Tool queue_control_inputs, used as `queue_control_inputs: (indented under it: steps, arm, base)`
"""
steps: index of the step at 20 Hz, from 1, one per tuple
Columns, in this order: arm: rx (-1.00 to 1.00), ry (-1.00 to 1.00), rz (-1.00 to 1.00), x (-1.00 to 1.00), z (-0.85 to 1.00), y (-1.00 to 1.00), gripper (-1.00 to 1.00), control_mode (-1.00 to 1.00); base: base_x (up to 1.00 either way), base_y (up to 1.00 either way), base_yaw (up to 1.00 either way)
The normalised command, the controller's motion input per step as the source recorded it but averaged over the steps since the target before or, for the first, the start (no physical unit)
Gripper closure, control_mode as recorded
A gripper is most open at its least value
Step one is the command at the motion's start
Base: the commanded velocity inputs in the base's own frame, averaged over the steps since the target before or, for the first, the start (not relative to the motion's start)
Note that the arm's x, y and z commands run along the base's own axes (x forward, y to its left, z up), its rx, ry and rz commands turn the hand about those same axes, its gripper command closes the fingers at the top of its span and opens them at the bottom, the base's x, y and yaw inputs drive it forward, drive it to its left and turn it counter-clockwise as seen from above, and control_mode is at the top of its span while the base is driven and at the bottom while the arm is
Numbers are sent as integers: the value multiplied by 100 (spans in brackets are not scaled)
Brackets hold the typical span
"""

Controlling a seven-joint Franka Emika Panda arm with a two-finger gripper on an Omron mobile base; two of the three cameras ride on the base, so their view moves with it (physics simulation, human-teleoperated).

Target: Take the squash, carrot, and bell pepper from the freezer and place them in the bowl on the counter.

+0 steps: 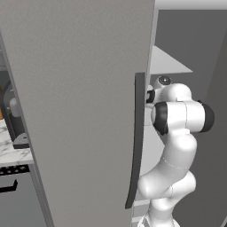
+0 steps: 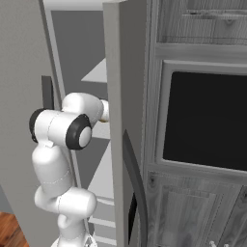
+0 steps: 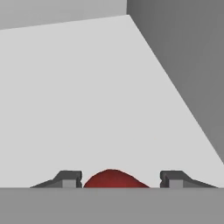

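Red bell pepper (image 3: 114,178) half-hidden between fingertips (image 3: 70,178)

Freezer (image 1: 80,111), access: big grey door swung open, standing close along the arm's left, its dark curved handle (image 1: 135,142) just beside the elbow. A second grey door panel (image 2: 126,96) flanks the arm's right; the arm reaches in through the gap between the two.

Interior shelf (image 3: 87,96): pale, flat, bare ahead of the hand (image 3: 119,179). Dark side wall (image 3: 183,57) closes the right; back wall closes the far end.

Bell pepper (image 3: 114,179): red, sits between the fingertips (image 3: 70,178), small gaps either side.
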Motion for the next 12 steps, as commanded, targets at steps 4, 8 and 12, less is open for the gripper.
queue_control_inputs:
  steps: [4,8,12]
  arm:
    - [0,0,0,-14,-6,0,100,-100]
    - [0,-6,0,-57,-3,0,100,-100]
    - [0,-11,0,-62,-1,0,100,-100]
  base:
    - [0,0,0]
    - [0,0,0]
    - [0,0,0]
